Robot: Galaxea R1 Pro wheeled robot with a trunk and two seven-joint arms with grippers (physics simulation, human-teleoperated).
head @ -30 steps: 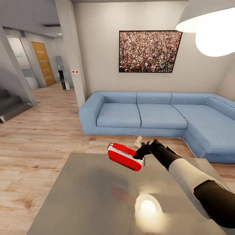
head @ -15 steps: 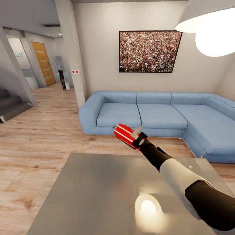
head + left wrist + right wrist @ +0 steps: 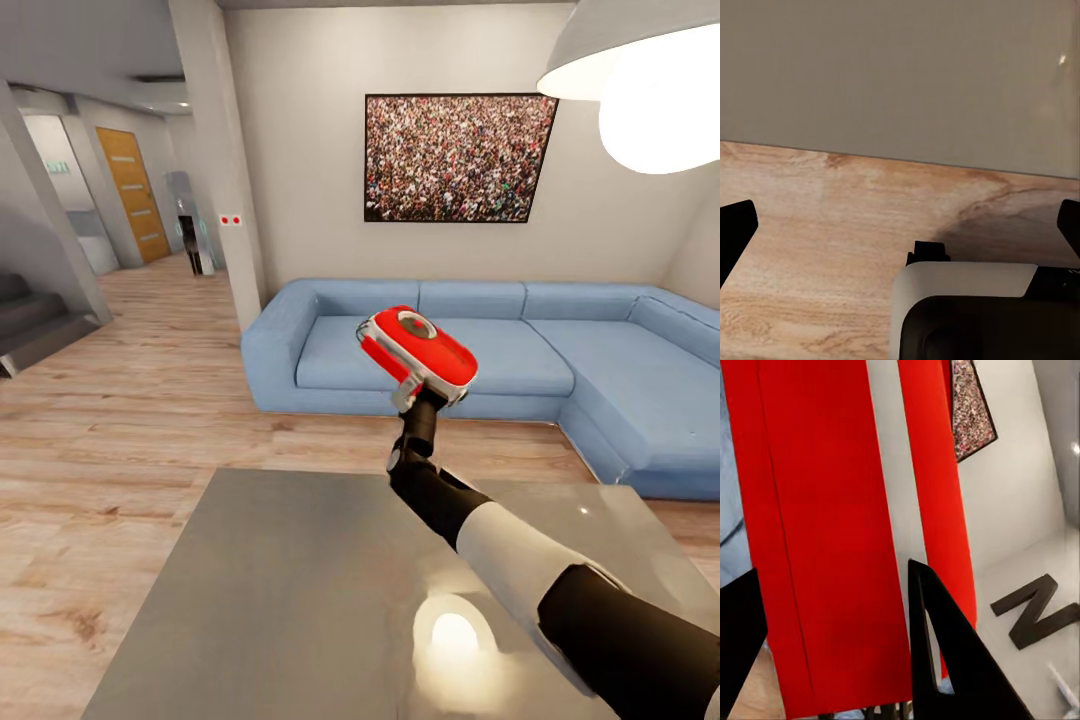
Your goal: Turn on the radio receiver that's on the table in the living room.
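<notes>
The red radio receiver (image 3: 418,346) with its white-silver rim is held up in the air above the far edge of the grey table (image 3: 290,590), with the blue sofa behind it. My right gripper (image 3: 418,388) is shut on its lower end, the arm reaching up from the lower right. In the right wrist view the radio's red body (image 3: 825,532) lies between the black fingers (image 3: 941,660). In the left wrist view my left gripper (image 3: 900,225) is open over wood floor beside the table's edge (image 3: 900,75), nothing between its fingers.
The blue L-shaped sofa (image 3: 500,350) runs along the far wall and right side, under a framed crowd picture (image 3: 455,157). A lit pendant lamp (image 3: 640,70) hangs at the upper right. Wood floor (image 3: 130,400) opens left toward a hallway with stairs (image 3: 30,325).
My right arm has raised the radio from just over the tabletop to well above it. The radio has turned so its broad red face points upward.
</notes>
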